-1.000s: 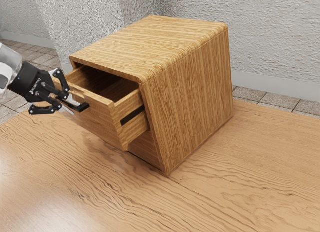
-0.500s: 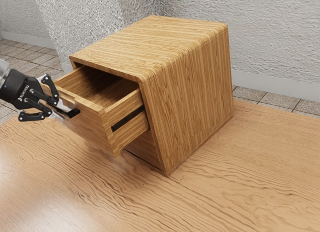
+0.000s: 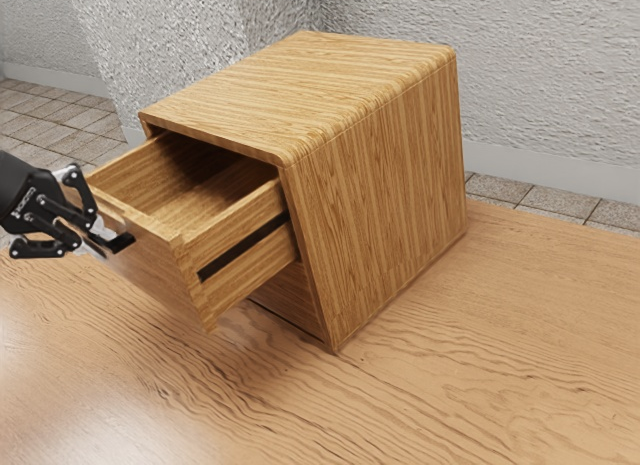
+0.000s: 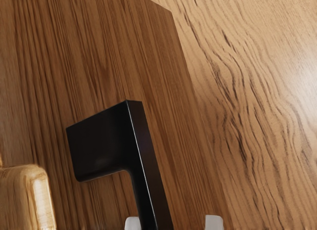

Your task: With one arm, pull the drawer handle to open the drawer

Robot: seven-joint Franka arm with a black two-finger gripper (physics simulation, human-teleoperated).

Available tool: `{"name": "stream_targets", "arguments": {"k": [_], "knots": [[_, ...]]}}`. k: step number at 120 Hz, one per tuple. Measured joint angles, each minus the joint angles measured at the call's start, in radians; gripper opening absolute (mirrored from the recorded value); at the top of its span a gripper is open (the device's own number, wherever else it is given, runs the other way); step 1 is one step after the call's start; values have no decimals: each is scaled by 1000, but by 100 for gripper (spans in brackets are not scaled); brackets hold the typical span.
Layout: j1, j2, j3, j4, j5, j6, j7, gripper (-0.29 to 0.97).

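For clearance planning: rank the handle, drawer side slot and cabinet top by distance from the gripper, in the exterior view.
1. Handle, right at the gripper.
2. Drawer side slot, midway, on the side facing the camera.
3. Cabinet top, farthest, up toward the exterior view's right.

A cabinet (image 3: 380, 145) and its drawer (image 3: 240, 250) are showing striped, matt wood grain, while the table (image 3: 450, 385) of wavy-grained wood is gleaming with a glossy finish. The handle (image 4: 111, 143) is looking smooth and matt black, and the grey wall (image 3: 550, 55) is appearing rough, like stucco.
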State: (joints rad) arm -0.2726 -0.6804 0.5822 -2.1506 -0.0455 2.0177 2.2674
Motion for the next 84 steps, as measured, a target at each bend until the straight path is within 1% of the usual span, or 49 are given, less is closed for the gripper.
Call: {"name": "stream_targets", "arguments": {"k": [23,56,84], "knots": [[2,-66,-7,-33,55,-8,-23,-9],[18,-142,-23,-81,101,-14,-47,-10],[32,-204,-24,-100,142,-45,-64,-10]]}}
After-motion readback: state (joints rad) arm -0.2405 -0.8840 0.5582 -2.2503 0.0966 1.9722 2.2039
